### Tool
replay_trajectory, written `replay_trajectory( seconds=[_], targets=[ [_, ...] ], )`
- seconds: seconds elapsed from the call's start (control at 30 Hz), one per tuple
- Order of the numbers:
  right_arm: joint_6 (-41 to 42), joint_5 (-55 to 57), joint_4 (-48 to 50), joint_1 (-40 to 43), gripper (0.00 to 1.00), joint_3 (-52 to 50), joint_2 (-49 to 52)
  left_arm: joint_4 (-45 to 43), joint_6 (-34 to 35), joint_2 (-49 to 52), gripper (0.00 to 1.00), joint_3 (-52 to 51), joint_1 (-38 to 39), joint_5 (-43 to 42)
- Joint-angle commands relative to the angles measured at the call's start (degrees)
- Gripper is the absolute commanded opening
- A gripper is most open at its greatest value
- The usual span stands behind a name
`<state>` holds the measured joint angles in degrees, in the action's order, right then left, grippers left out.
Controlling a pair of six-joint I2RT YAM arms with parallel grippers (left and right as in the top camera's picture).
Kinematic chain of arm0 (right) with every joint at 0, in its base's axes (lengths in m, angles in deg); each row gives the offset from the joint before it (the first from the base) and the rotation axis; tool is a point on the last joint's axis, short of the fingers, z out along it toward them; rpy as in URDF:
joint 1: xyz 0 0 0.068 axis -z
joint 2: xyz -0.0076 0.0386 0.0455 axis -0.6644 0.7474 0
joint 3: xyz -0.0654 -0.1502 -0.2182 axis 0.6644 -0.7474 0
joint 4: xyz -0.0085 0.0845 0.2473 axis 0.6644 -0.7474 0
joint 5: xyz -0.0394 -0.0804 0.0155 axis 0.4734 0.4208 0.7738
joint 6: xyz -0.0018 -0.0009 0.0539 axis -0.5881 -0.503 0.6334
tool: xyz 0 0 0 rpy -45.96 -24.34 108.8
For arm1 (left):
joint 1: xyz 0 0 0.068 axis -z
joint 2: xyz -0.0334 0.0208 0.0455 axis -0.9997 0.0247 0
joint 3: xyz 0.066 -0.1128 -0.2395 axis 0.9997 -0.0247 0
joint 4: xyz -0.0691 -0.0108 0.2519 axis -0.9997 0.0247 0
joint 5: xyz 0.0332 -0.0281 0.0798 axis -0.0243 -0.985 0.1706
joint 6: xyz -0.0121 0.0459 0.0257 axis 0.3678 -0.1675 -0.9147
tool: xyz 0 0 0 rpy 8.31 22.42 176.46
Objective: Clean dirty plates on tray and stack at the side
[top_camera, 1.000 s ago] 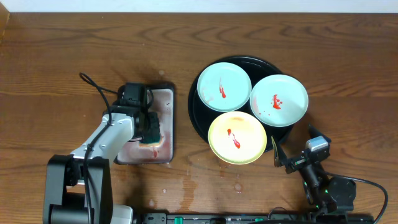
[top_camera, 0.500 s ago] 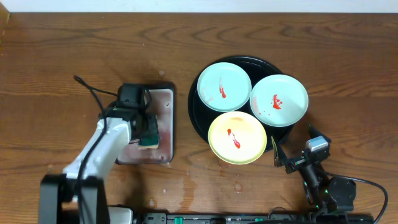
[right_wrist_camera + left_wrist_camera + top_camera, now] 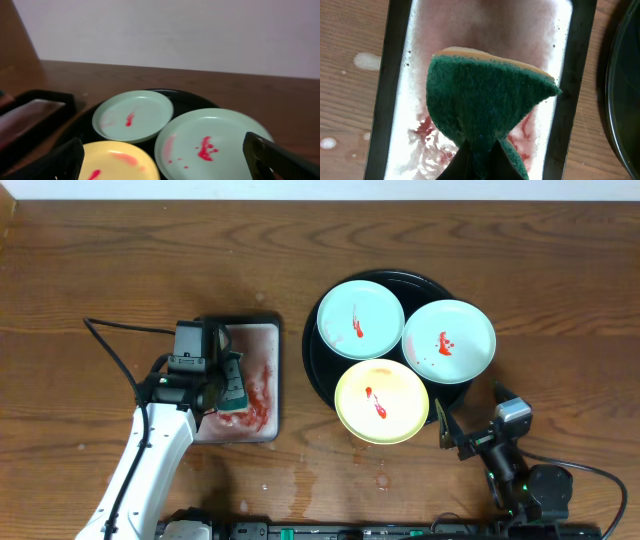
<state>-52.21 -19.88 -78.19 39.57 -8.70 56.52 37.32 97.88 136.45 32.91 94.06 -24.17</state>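
At the left of the brown wooden surface [image 3: 120, 260], the left tool [image 3: 480, 152] is pinched tight on a green scouring sponge [image 3: 485, 95] with a pale backing, over the small rectangular black-rimmed tray [image 3: 273, 380], whose floor shows wet pink-red residue. Right tool [image 3: 470, 412]: jaws wide, holding nothing, just beside the pale yellow round plate [image 3: 381, 402]. That plate, a pale mint-green round plate [image 3: 360, 317] and a second mint-green plate [image 3: 449, 342] rest on the large glossy black round tray [image 3: 312, 360], each bearing red smears.
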Motion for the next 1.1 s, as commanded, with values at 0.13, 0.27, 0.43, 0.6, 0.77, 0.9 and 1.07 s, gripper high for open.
replay_trajectory(
  seconds=[0.13,0.27,0.43,0.6,0.77,0.9,1.07],
  targets=[
    [23.3,-5.3,-0.2,-0.4,0.99,-0.1,0.0,0.2,0.5,-0.2,0.08,1.1,0.1,1.4],
    [33.1,-5.8,0.0,-0.4,0.99,-0.1,0.0,0.0,0.5,-0.2,0.07,1.1,0.1,1.4],
    [34.2,-9.8,1.8,-0.4,0.99,-0.1,0.0,-0.5,0.7,-0.2,0.07,1.1,0.1,1.4],
    [29.5,-13.1,3.3,-0.4,0.99,0.2,0.0,-2.0,0.7,-0.3,0.07,1.1,0.1,1.4],
    [24.0,-14.3,1.5,-0.4,0.99,4.1,0.6,-2.3,0.6,-0.3,0.07,1.2,0.1,1.3],
    [14.8,-11.9,-7.3,-0.4,0.99,11.4,6.3,-2.5,0.5,-0.3,0.07,1.6,0.1,1.3],
    [4.2,-8.3,-18.0,-0.4,0.99,21.6,18.9,-2.4,0.4,-0.3,0.07,3.4,0.1,1.3]
  ],
)
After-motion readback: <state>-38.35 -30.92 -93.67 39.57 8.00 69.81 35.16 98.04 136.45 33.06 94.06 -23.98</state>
